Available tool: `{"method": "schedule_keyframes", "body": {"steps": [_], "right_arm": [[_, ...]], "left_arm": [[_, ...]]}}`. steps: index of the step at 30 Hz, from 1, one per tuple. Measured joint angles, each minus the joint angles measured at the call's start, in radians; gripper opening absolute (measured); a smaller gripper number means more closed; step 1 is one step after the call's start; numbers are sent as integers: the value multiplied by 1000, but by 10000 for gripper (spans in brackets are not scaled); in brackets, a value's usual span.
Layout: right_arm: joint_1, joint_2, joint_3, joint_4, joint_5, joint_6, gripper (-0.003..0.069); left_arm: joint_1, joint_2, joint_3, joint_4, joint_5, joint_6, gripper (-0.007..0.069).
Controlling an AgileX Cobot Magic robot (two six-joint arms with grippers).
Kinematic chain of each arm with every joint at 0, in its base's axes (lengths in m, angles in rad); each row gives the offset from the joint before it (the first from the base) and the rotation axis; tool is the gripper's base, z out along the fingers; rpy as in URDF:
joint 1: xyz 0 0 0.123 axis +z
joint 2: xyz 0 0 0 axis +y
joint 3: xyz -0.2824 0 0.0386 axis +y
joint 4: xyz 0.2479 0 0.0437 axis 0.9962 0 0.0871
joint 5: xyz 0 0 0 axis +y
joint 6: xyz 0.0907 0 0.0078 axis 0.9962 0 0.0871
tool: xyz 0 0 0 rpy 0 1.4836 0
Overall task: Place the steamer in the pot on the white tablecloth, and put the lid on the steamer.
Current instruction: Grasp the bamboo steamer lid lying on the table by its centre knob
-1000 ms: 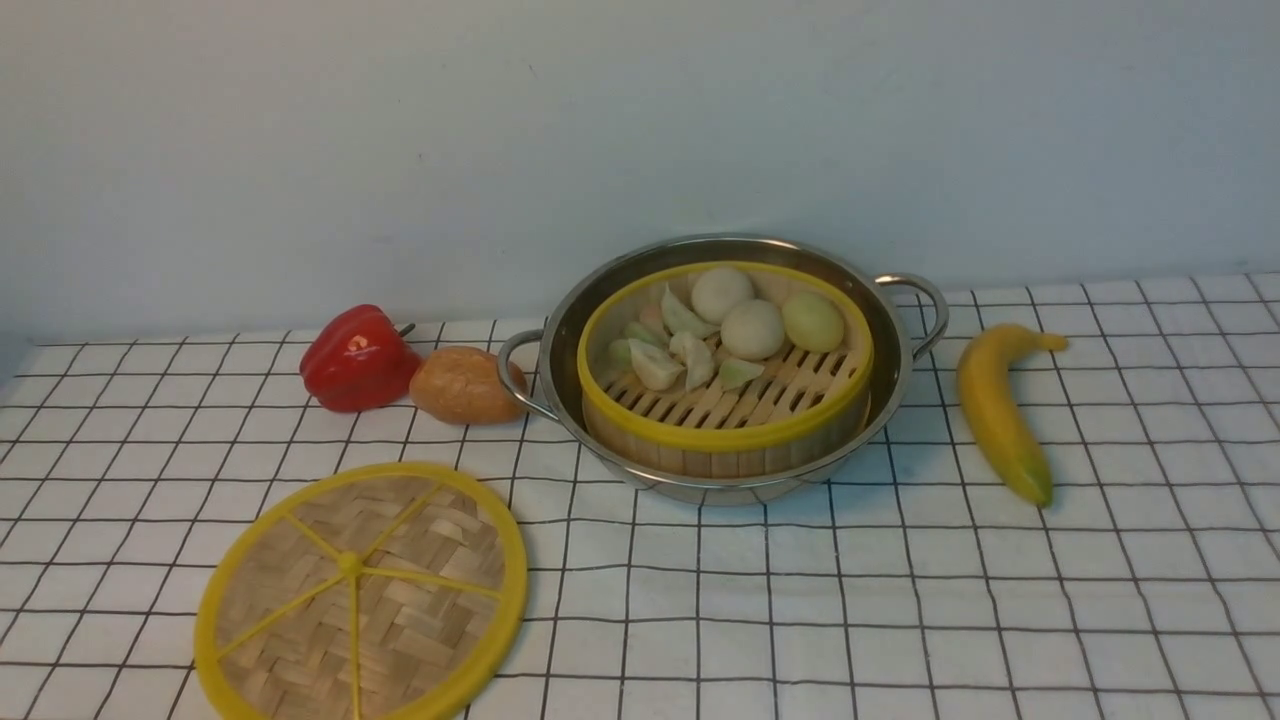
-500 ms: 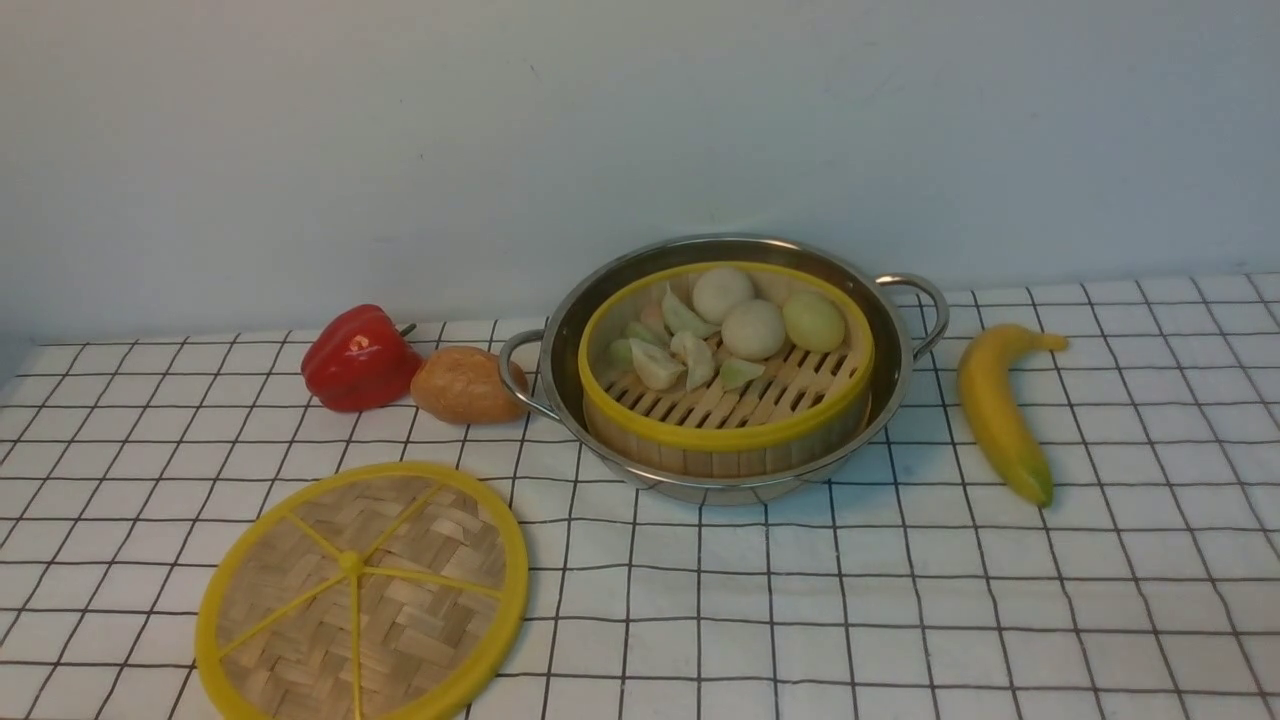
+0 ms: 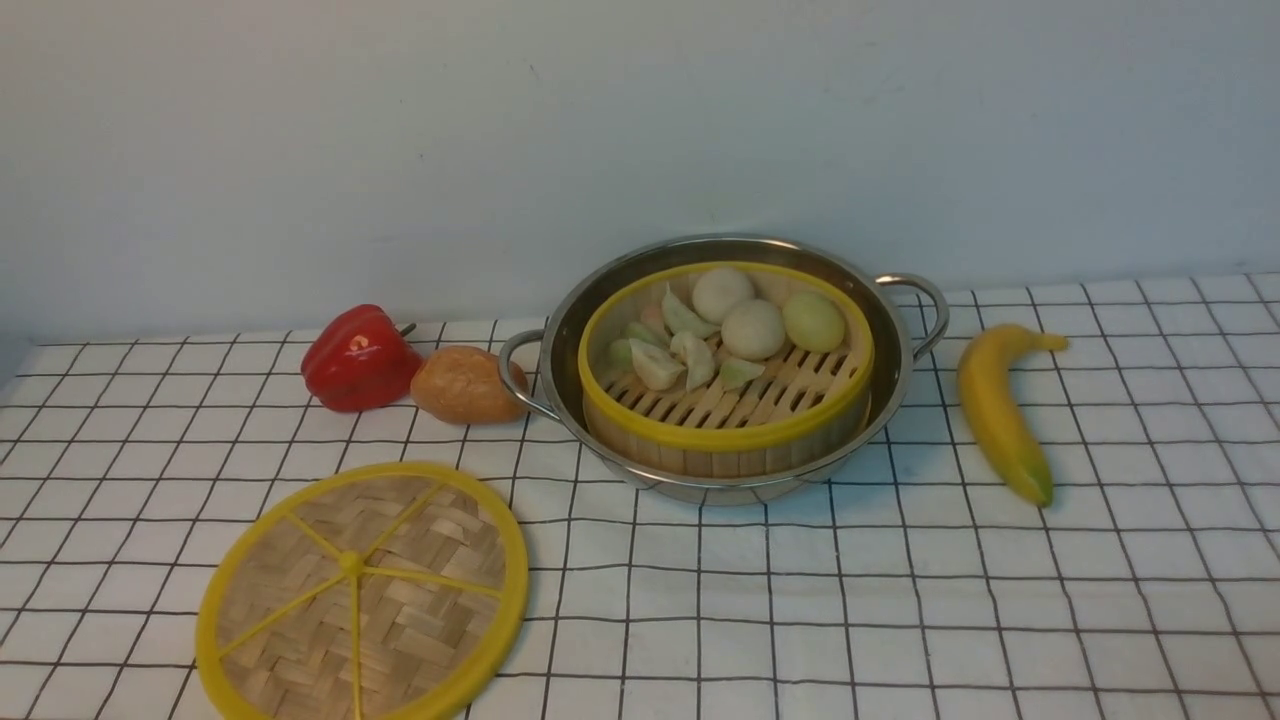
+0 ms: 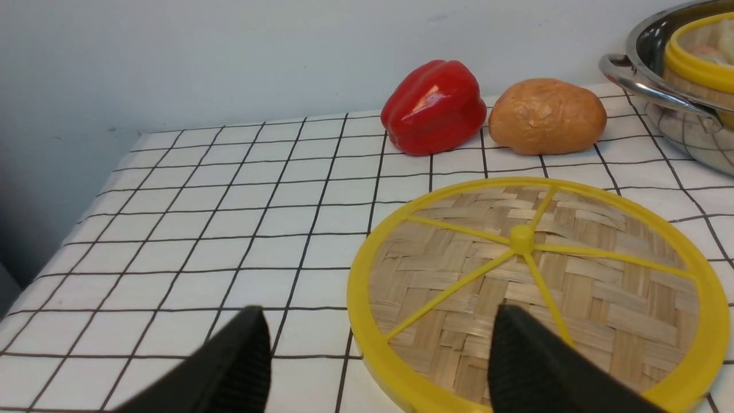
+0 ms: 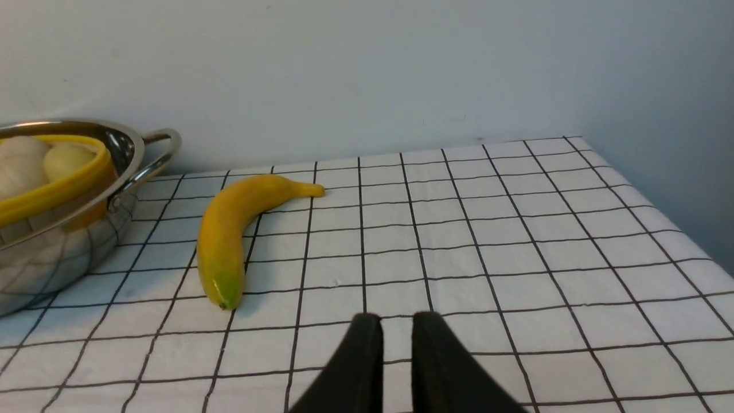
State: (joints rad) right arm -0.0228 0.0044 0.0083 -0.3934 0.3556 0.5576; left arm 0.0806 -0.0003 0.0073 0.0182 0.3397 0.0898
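Note:
The steamer (image 3: 760,395), holding pale buns and dumplings, sits inside the shiny pot (image 3: 893,345) at the middle back of the white tablecloth (image 3: 900,600). The lid (image 3: 362,595) lies flat on the cloth at the front left, apart from the pot. Neither arm shows in the front view. In the left wrist view my left gripper (image 4: 378,310) is open and empty. One finger is over the lid (image 4: 533,269) and the other over bare cloth, straddling the lid's rim. In the right wrist view my right gripper (image 5: 395,315) hovers over bare cloth, its jaws a narrow gap apart with nothing between them.
A red bell pepper (image 3: 358,358) and a brown bread roll (image 3: 467,384) lie just left of the pot's handle. A banana (image 3: 1000,410) lies right of the pot. A wall stands close behind. The cloth's left edge (image 4: 74,229) and right edge (image 5: 682,229) drop off.

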Motion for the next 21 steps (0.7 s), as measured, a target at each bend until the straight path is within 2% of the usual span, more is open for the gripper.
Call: {"method": "schedule_keyframes", "body": {"steps": [2,3,4,5,8,10,13,21], "right_arm": [[0,0,0,22,0,-27,108],[0,2,0,92,-4,-94,113],[0,2,0,102,-5,-105,113],[0,2,0,202,-13,-227,119],[0,2,0,327,-15,-413,127],[0,2,0,366,-14,-493,132],[0,2,0,384,-12,-536,141],[0,2,0,387,-12,-544,161]], "left_arm": [[0,0,0,0,0,0,473],[0,0,0,0,0,0,473],[0,0,0,0,0,0,473],[0,0,0,0,0,0,473],[0,0,0,0,0,0,473],[0,0,0,0,0,0,473],[0,0,0,0,0,0,473],[0,0,0,0,0,0,473]]}}
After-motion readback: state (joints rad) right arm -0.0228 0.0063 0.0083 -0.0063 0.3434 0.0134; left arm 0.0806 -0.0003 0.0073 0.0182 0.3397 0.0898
